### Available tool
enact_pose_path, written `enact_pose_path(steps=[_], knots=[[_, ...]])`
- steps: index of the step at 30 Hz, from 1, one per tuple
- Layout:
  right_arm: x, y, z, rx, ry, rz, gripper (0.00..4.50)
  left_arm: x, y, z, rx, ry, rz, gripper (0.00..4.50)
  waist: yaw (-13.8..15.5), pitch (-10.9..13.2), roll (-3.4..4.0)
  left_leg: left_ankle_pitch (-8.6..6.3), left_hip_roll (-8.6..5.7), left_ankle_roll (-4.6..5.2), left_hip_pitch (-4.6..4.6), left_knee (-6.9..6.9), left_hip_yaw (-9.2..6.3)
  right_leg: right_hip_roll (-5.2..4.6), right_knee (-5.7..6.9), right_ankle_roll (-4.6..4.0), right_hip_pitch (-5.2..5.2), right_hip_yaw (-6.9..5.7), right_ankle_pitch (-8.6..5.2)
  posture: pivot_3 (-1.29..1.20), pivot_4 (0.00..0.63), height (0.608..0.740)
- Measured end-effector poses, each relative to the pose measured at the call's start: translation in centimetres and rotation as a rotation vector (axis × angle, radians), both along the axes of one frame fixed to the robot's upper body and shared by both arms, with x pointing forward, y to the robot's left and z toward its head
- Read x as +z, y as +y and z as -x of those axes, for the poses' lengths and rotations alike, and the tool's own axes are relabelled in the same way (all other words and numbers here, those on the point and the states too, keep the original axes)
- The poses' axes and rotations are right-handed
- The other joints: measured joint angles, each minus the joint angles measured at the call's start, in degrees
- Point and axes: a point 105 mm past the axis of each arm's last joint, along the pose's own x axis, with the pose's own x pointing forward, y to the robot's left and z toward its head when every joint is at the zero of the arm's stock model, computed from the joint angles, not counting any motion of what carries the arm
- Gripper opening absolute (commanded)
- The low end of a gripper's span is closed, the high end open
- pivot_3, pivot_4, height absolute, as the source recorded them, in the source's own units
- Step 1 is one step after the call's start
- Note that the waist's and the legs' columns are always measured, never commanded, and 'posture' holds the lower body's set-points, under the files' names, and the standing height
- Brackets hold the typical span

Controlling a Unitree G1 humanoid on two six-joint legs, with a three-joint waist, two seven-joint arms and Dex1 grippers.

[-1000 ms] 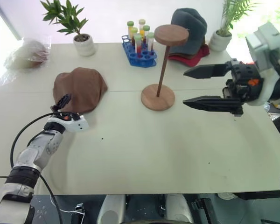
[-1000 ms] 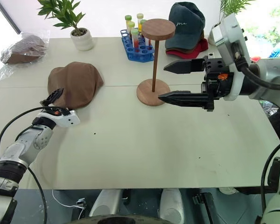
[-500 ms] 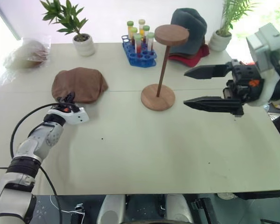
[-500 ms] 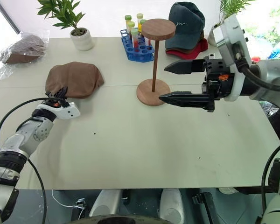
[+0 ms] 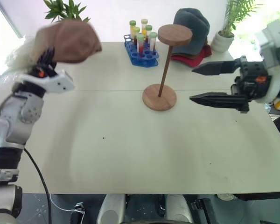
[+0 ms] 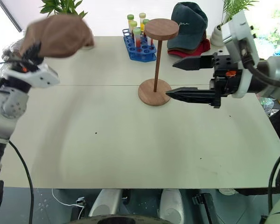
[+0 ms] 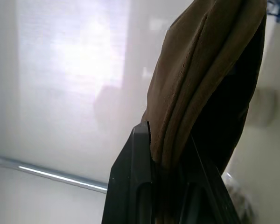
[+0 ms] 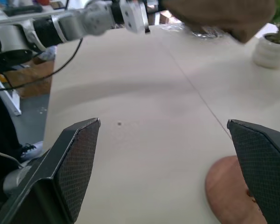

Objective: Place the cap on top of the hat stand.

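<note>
The brown cap [image 5: 69, 39] hangs in the air above the table's far left corner, pinched at its edge by my shut left gripper [image 5: 43, 57]. In the left wrist view the cap's folded fabric [image 7: 200, 84] sits between the black fingers [image 7: 135, 186]. The reddish-brown hat stand [image 5: 165, 67] stands upright mid-table, its top disc [image 5: 174, 35] bare. My right gripper [image 5: 192, 85] hovers just right of the stand, open wide, holding nothing. The stand's base [image 8: 233, 196] shows between its fingers in the right wrist view.
A blue rack of test tubes [image 5: 141, 46] stands behind the stand. A dark grey hat on a red hat [image 5: 191, 28] and a potted plant [image 5: 222, 42] are at the back right. Another plant [image 5: 65, 9] is behind the cap. The table [image 5: 130, 149] spreads in front.
My left gripper shut on the cap's near edge and lifted it well off the table. The right gripper stayed almost where it was.
</note>
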Motion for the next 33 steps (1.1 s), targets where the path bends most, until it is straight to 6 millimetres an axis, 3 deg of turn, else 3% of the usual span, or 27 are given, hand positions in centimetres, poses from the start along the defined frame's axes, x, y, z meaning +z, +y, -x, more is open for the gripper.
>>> enact_pose_path(steps=[4, 8, 11, 15, 19, 25, 29, 33], knots=[[1.2, -1.9, -0.5, -0.076, -0.049, -0.001, 4.5, 4.1, -4.5, 1.7, -0.192, -0.094, 0.0, 0.03, -0.13, -0.01, -0.01, 0.08, -0.04, 0.13, 0.05, -0.01, 0.03, 0.09, 0.04, 0.08, 0.02, 0.0, 0.05, 0.0, 0.15, 0.728], [1.7, -2.8, -1.0, -0.108, -0.085, 0.008, 4.5, 6.4, -9.0, 2.5, -0.36, -0.129, -0.008, 0.03, -0.14, -0.01, -0.02, 0.1, -0.1, 0.15, 0.08, 0.06, 0.06, 0.16, 0.11, 0.1, 0.05, 0.0, 0.06, 0.0, 0.15, 0.728], [2.4, -3.2, -1.1, -0.124, -0.116, 0.012, 4.5, 6.3, -11.8, 1.8, -0.42, -0.07, -0.049, 0.03, -0.21, -0.01, -0.02, 0.11, -0.12, 0.17, 0.1, 0.08, 0.08, 0.17, 0.11, 0.11, 0.08, 0.02, 0.06, 0.0, 0.15, 0.728], [2.7, -3.4, -1.3, -0.139, -0.132, 0.014, 4.5, 4.8, -15.0, -1.0, -0.413, 0.105, -0.094, 0.03, -0.2, 0.02, -0.05, 0.11, -0.11, 0.17, 0.08, 0.13, 0.06, 0.21, 0.11, 0.11, 0.09, 0.02, 0.06, 0.0, 0.15, 0.728], [2.7, -3.4, -1.3, -0.144, -0.136, 0.015, 4.5, 4.5, -17.3, -1.2, -0.447, 0.185, -0.115, 0.03, -0.23, 0.03, -0.07, 0.11, -0.09, 0.18, 0.07, 0.09, 0.05, 0.21, 0.11, 0.14, 0.08, 0.03, 0.06, 0.0, 0.15, 0.728], [2.5, -3.2, -1.3, -0.149, -0.138, 0.017, 4.5, 4.2, -20.6, 1.5, -0.555, 0.178, -0.21, 0.03, -0.22, 0.03, -0.08, 0.11, -0.07, 0.18, 0.07, 0.15, 0.05, 0.23, 0.12, 0.14, 0.08, 0.03, 0.07, 0.0, 0.15, 0.728], [2.5, -2.9, -1.3, -0.144, -0.142, 0.015, 4.5, 4.2, -21.3, 3.7, -0.581, 0.16, -0.271, 0.03, -0.26, 0.03, -0.07, 0.11, -0.04, 0.18, 0.09, 0.15, 0.06, 0.25, 0.13, 0.13, 0.09, 0.06, 0.07, 0.0, 0.15, 0.728], [2.4, -2.7, -1.4, -0.138, -0.139, 0.006, 4.5, 3.4, -20.5, 3.2, -0.518, 0.207, -0.298, 0.03, -0.25, 0.03, -0.07, 0.11, 0.0, 0.18, 0.1, 0.2, 0.05, 0.32, 0.15, 0.1, 0.09, 0.06, 0.08, 0.0, 0.15, 0.728]])
